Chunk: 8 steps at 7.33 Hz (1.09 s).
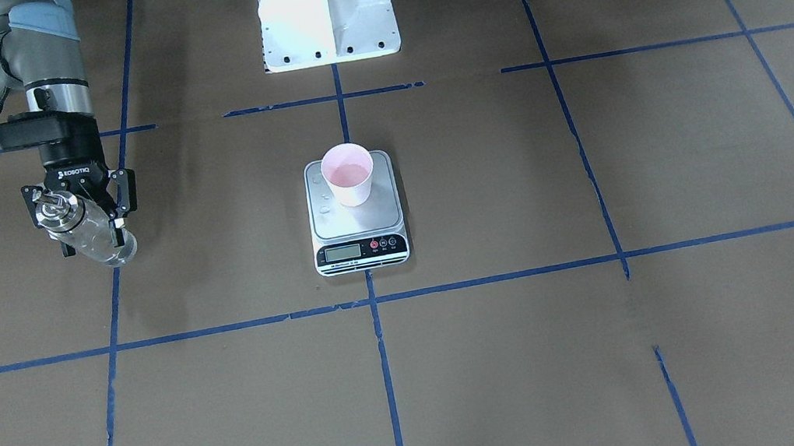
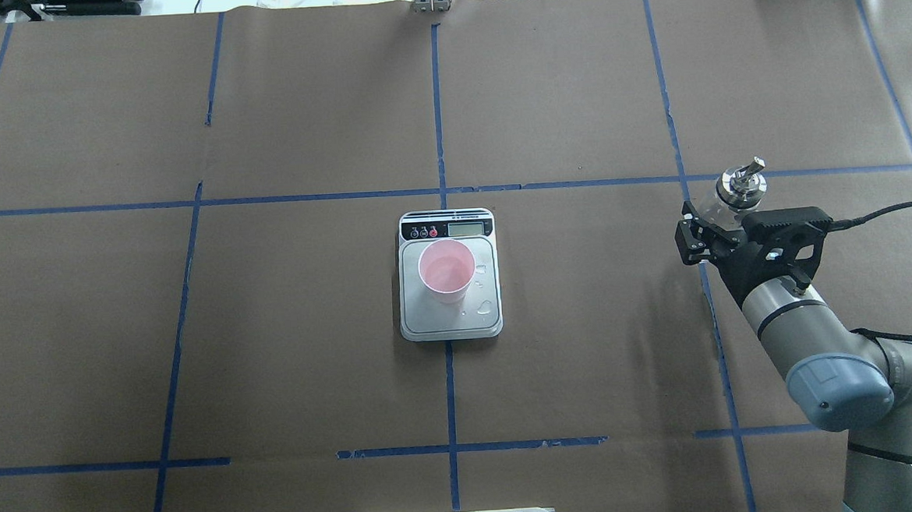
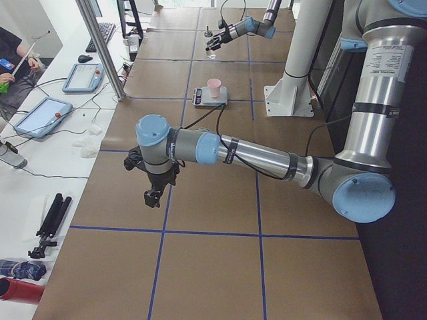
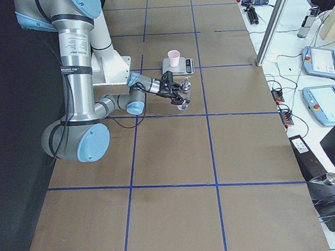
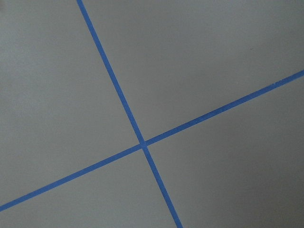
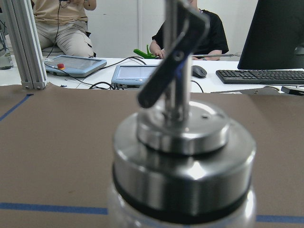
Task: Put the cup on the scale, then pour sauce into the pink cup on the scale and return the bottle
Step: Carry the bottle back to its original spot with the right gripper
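The pink cup [image 1: 349, 175] stands upright on the back part of the steel scale [image 1: 357, 221], at the table's middle; both also show in the overhead view, the cup [image 2: 447, 270] on the scale [image 2: 452, 322]. Clear drops lie on the platform [image 2: 486, 307]. My right gripper [image 2: 712, 225] is shut on the glass bottle [image 2: 739, 183], steeply tilted, far to the scale's right in the overhead view; whether its base touches the table I cannot tell. The metal cap and spout [image 6: 183, 137] fill the right wrist view. My left gripper [image 3: 155, 197] shows only in the exterior left view; I cannot tell its state.
The white robot base [image 1: 326, 9] stands behind the scale. Blue tape lines [image 5: 142, 144] cross the brown table. My left arm [image 3: 253, 157] stretches high over the table's left end. Tablets, a keyboard and seated operators [image 6: 190, 38] are beyond the far edge.
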Available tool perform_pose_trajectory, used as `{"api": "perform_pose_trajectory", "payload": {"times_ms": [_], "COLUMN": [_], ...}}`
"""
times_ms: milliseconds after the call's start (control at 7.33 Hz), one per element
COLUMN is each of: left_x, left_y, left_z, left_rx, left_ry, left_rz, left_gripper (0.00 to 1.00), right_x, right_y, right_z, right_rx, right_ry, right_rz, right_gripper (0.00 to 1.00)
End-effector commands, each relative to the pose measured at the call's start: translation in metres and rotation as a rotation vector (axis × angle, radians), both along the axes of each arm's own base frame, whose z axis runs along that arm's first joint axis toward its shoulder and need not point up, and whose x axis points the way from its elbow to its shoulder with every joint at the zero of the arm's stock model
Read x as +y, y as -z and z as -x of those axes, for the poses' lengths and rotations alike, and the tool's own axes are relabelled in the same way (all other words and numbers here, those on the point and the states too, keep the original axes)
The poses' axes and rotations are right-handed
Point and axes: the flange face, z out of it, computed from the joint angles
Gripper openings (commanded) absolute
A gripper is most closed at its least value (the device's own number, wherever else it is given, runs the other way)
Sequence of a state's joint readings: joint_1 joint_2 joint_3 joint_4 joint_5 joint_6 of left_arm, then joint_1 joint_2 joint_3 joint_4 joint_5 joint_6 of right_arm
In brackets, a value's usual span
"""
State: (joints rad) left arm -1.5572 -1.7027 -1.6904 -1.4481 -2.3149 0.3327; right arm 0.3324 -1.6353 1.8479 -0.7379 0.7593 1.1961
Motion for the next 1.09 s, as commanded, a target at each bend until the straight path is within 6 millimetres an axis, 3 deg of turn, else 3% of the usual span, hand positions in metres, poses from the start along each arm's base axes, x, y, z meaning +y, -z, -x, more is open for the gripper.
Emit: {"api": "perform_pose_trajectory", "payload": {"times_ms": [0, 410, 956], "left_x": [0.000, -0.001, -0.001], "left_y": [0.000, 0.001, 0.001], "left_z": [0.000, 0.000, 0.000], "left_rx": [0.000, -0.002, -0.002], "left_ry": [0.000, 0.000, 0.000], "left_rz": [0.000, -0.002, -0.003], "left_gripper": [1.00, 1.00, 1.00], "right_x": [0.000, -0.001, 0.000], "right_y": [-0.006, -0.022, -0.022], "right_z": [0.001, 0.007, 0.010], "right_rx": [0.010, 0.040, 0.029], "right_ry": [0.004, 0.007, 0.026], "right_rz": [0.005, 0.018, 0.028], "right_gripper": [0.00, 0.00, 0.00]}}
